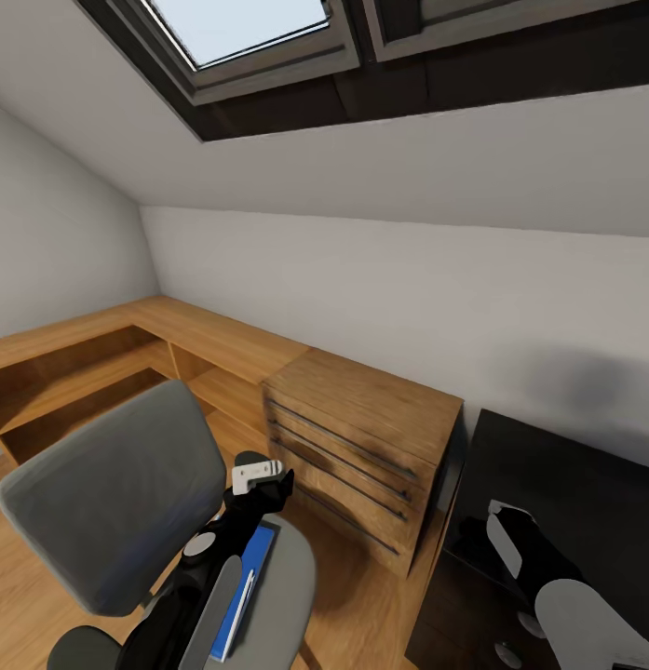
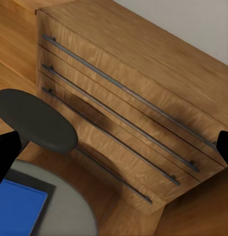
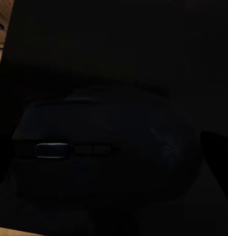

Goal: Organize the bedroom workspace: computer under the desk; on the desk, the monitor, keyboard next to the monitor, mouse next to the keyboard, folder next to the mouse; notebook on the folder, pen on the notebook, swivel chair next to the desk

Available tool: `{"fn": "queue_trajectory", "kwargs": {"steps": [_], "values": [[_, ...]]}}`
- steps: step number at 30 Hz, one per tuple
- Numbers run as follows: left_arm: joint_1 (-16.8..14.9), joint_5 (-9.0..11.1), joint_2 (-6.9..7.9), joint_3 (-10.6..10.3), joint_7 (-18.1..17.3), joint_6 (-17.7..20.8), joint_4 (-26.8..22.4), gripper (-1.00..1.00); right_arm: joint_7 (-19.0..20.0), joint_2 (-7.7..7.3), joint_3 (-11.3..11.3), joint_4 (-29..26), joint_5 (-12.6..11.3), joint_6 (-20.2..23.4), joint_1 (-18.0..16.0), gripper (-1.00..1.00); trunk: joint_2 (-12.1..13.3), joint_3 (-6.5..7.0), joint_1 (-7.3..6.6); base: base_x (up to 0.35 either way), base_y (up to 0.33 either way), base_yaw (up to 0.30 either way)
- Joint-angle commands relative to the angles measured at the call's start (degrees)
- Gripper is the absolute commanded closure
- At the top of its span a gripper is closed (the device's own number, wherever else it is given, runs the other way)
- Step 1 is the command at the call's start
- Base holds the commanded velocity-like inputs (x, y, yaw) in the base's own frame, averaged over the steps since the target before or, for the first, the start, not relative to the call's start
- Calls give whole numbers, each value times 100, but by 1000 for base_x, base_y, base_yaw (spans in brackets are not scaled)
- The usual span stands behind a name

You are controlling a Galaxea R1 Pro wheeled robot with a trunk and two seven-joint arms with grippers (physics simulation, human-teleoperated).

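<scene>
The swivel chair (image 1: 110, 502) stands at lower left, and the blue folder (image 1: 257, 558) (image 2: 18, 209) lies on its grey seat (image 1: 287, 582). A thin pale pen-like strip (image 1: 243, 600) lies along the folder. A dark flat edge (image 2: 38, 179) rims the folder; I cannot tell if it is the notebook. My left gripper (image 1: 285, 486) (image 2: 114, 147) hangs open above the seat, facing the wooden drawers. My right gripper (image 1: 473, 540) is over the black desk (image 1: 585, 484), with the black mouse (image 3: 104, 147) close before it; its fingers are lost in the dark. Computer, monitor and keyboard are out of view.
A wooden chest of drawers (image 1: 361, 447) (image 2: 133, 98) stands between chair and desk, right in front of the left gripper. A low wooden shelf unit (image 1: 128, 363) runs along the wall. The chair's black armrest (image 2: 35, 120) is close beneath the left gripper. A skylight (image 1: 240, 28) sits in the sloped ceiling.
</scene>
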Motion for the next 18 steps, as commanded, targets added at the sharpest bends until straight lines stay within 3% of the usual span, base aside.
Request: {"fn": "queue_trajectory", "kwargs": {"steps": [1, 12, 13, 18], "values": [[-4, 61, 4, -9, 54, 19, -8, -100, -43, 1, 1, -10, -60, 19, -3, 100, -6, -8, 1, 0, 0, 0], [-4, 58, 7, -13, 52, 25, -8, -100, -56, 2, 35, -19, -56, 19, -3, 100, -6, -8, 1, 0, 0, 0], [-4, 56, 7, -12, 54, 25, -8, -100, -55, 2, 35, -19, -56, 19, -3, -100, -6, -8, 1, 0, 0, 0], [-4, 45, 10, -14, 54, 26, -2, -100, -60, 1, 36, -25, -56, 14, -3, -100, -6, -8, 1, 0, 0, 0]]}}
